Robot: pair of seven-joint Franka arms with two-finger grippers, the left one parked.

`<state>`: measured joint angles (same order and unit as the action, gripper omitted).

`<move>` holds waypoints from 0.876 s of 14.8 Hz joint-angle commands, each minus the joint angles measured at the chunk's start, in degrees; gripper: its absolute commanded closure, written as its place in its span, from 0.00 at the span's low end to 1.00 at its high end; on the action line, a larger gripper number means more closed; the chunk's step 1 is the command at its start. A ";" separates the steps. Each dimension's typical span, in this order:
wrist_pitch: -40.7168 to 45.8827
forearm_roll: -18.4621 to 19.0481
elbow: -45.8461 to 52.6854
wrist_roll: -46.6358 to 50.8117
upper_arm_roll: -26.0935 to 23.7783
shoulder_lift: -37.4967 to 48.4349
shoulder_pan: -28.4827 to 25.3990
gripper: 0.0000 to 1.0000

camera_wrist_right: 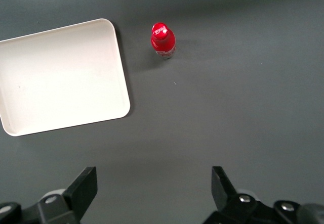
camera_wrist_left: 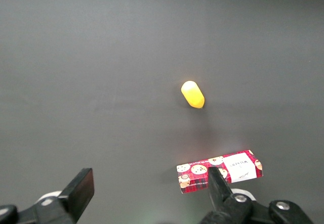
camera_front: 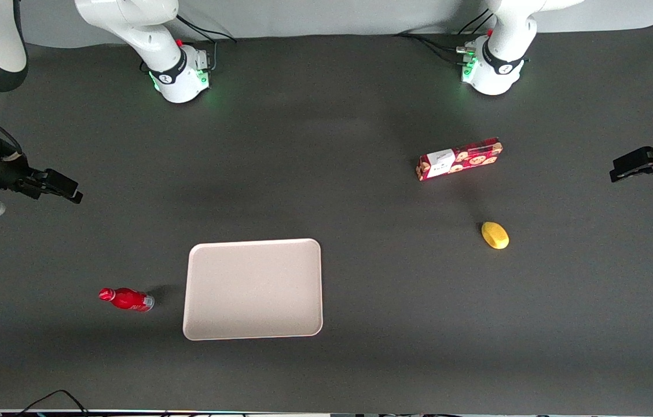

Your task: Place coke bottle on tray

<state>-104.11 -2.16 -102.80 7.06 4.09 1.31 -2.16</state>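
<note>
Coke bottle (camera_front: 126, 299): one, lower left of the front frame, standing upright on the desk (camera_front: 361, 359), long axis vertical, cap up, just beside the tray (camera_front: 253, 288) and not touching it. One tray, bare. One yellow fruit (camera_front: 495, 235), one cookie box (camera_front: 459, 158) farther off. Hand (camera_wrist_right: 152, 191): fingers wide apart, holding nothing, high above the desk.

The working arm is glossy white, its rounded base (camera_front: 179, 78) ringed by a black band, lit with green lights and fed by black cables. A brushed silver cylinder sits at the wrist. The matte black hand (camera_front: 74, 194) has two wedge-shaped fingers (camera_wrist_right: 81, 191) with small screws, spread wide.
</note>
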 commanded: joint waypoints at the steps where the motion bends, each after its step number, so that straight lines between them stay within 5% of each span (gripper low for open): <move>1: 1.19 0.14 0.67 -1.00 -0.05 -0.08 0.14 0.00; 13: 1.28 0.14 1.02 -1.00 -0.05 -0.52 0.22 0.00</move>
<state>-103.66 -2.15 -102.76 7.06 4.09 1.21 -2.13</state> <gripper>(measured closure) 0.000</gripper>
